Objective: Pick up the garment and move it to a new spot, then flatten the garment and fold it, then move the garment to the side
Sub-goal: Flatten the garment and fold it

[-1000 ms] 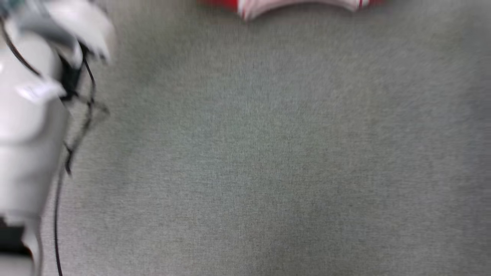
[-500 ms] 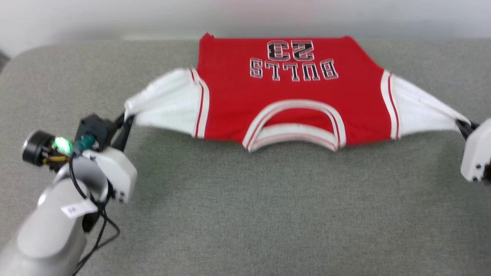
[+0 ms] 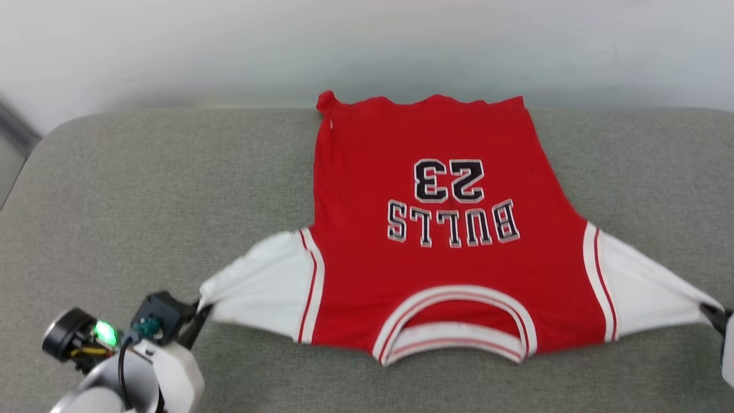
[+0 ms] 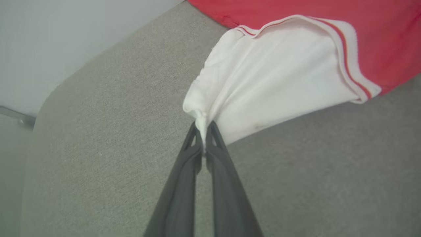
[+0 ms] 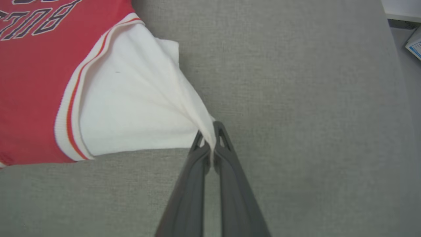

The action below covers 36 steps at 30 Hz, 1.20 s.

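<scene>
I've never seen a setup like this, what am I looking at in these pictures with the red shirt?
It is a robot with two arms. The wide picture comes from a camera on its head, looking down at a grey cushioned surface. The other two come from cameras on its wrists, each looking along that arm's gripper, the two long dark fingers. A red T-shirt with white sleeves lies spread on the surface, lettering up, collar toward the robot. The left gripper is shut on the end of one sleeve, the right gripper on the end of the other, stretching it sideways.
</scene>
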Available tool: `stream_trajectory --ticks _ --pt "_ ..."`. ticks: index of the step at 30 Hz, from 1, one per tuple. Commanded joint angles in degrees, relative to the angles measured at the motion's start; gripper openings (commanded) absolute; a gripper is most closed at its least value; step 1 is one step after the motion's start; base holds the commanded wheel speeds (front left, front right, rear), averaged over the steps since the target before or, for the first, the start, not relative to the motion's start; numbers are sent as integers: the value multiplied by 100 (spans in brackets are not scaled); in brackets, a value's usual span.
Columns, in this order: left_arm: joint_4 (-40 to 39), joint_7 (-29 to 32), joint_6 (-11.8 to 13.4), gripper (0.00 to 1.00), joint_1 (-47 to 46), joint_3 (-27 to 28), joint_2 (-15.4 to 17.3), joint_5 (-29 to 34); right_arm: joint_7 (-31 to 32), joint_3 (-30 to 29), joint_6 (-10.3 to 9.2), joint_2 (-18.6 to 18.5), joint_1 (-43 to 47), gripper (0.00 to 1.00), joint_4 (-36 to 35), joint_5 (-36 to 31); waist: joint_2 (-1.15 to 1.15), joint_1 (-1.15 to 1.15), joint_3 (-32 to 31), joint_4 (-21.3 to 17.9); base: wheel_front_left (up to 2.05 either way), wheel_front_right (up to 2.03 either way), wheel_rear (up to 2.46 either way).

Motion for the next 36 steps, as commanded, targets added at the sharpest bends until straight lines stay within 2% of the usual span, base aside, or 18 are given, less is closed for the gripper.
stream_trajectory --ticks 1,7,11,16,21,22,23,29,34,35,36 --pt "-161 131 60 0 258 -7 136 -88 196 -197 -12 11 323 0 -241 23 0 2 -51 2 0 0 0" --pt "-689 447 170 0 1013 -87 419 -358 1045 -743 -11 201 1197 0 -894 -39 0 2 -140 -13 0 0 0" --pt "-936 583 176 0 1405 -217 465 -498 1527 -905 -11 249 1627 0 -1246 -137 0 2 -123 -30 0 0 0" --pt "-1080 656 148 0 1475 -320 384 -570 1676 -966 -11 295 1820 0 -1458 -273 0 2 -3 -31 0 0 0" --pt "-1199 621 78 0 1314 -240 345 -733 1726 -1027 -10 311 1652 0 -1618 -296 0 2 195 35 0 0 0" --pt "-1242 620 70 0 1279 -222 330 -754 1746 -1086 -10 359 1571 84 -1648 -307 0 2 232 58 0 0 0" --pt "-1291 618 72 0 1256 -206 312 -786 1822 -1058 -9 391 1538 100 -1684 -259 0 2 275 87 0 0 0" --pt "-1836 842 13 0 1180 -192 204 -1101 2099 -1046 -9 339 879 100 -2132 -58 0 2 702 319 0 0 0" --pt "-2437 987 72 0 1089 -132 234 -1168 2533 -1051 -8 344 -244 100 -2163 -77 0 2 1301 624 0 0 0" --pt "-2663 1053 64 0 1034 -154 265 -1118 2741 -1048 -8 278 -754 100 -2078 -150 0 2 1539 782 0 0 0" --pt "-2663 1053 64 0 1034 -154 265 -1118 2741 -1048 -8 278 -754 100 -2078 -150 0 2 1539 782 0 0 0"
